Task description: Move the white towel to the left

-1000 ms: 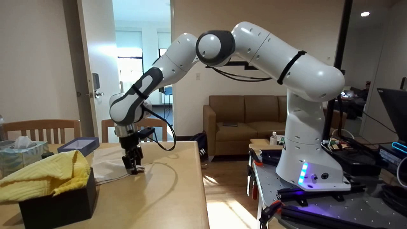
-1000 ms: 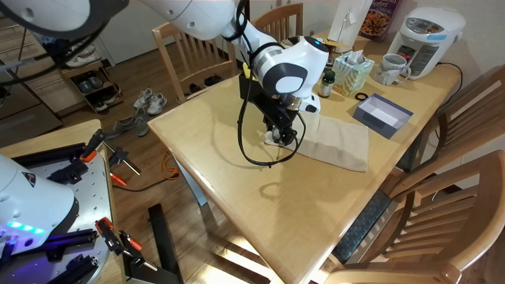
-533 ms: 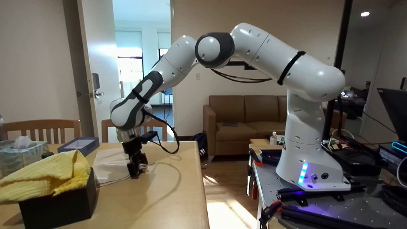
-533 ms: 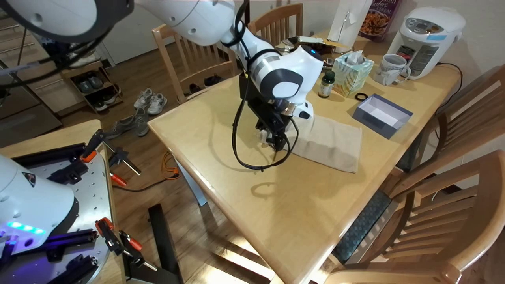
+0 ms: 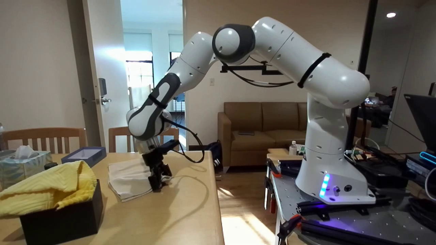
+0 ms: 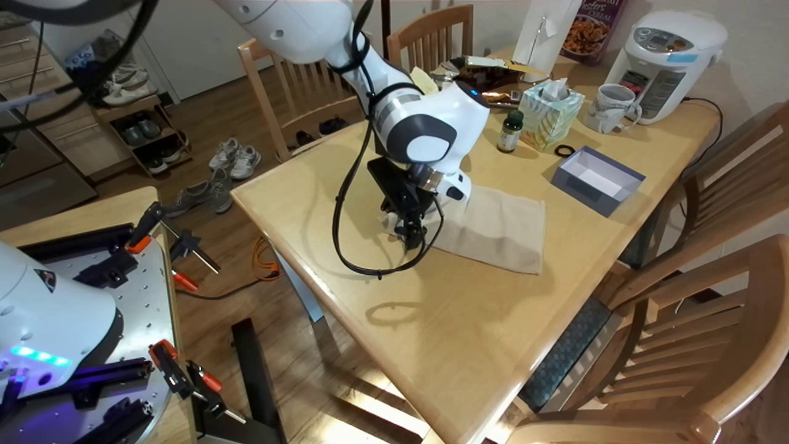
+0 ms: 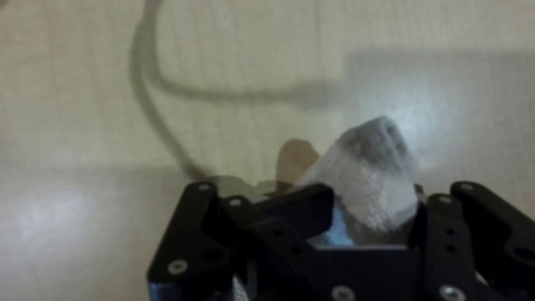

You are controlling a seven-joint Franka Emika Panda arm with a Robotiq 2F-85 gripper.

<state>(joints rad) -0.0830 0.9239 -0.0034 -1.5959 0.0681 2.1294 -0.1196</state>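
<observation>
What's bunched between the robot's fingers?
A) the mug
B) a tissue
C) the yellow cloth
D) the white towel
D: the wrist view shows a bit of the white towel between the black fingers, and both exterior views show more of it on the table.

We saw a brown sofa (image 5: 265,136) before a pale wall (image 5: 201,119), wooden chairs (image 6: 758,327) beside the table (image 6: 481,351) — and, past an open door (image 5: 108,75), a bright window (image 5: 139,71); light (image 5: 243,228) lay in patches across the wooden floor (image 5: 250,185)
</observation>
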